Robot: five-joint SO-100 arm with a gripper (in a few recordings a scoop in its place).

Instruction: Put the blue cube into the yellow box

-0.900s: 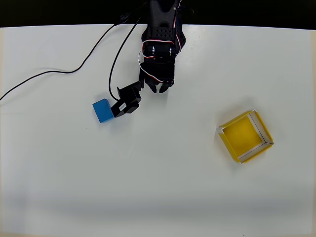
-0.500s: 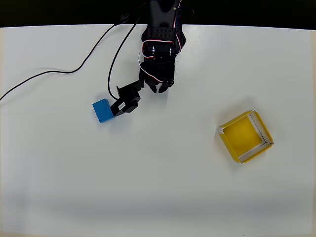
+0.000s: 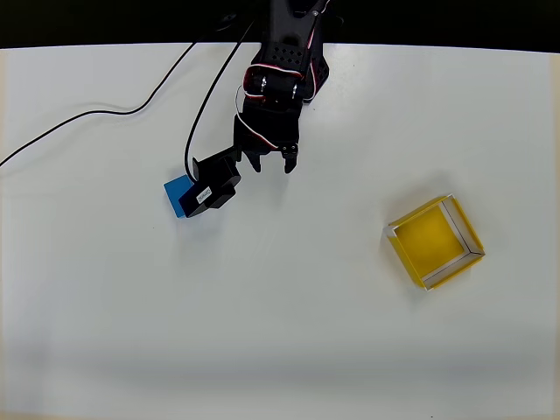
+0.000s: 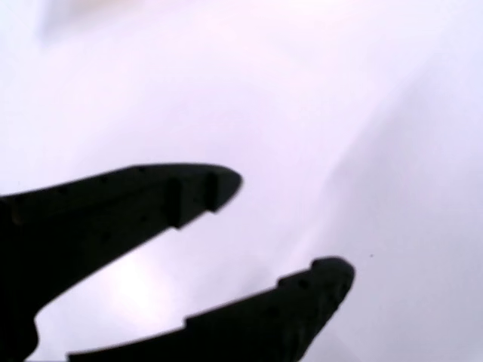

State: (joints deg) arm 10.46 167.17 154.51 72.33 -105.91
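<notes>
The blue cube (image 3: 174, 192) lies on the white table left of the arm; its right part is covered by the black boxy camera piece (image 3: 214, 187) on the wrist. My gripper (image 3: 271, 166) hangs to the right of the cube, apart from it, with its two short black fingers pointing down the picture. In the wrist view the gripper (image 4: 290, 226) stands open, with bare white table between the fingers (image 4: 204, 188). The yellow box (image 3: 433, 241), a shallow tray with pale rims, sits empty at the right, turned at an angle.
A black cable (image 3: 131, 110) runs from the arm's base across the table's upper left. The dark table edge (image 3: 437, 35) lies along the top. The arm's body (image 3: 284, 70) stands at top centre.
The arm has swung a little to the left. Its black camera piece now covers part of the cube. The cube and box have not moved.
</notes>
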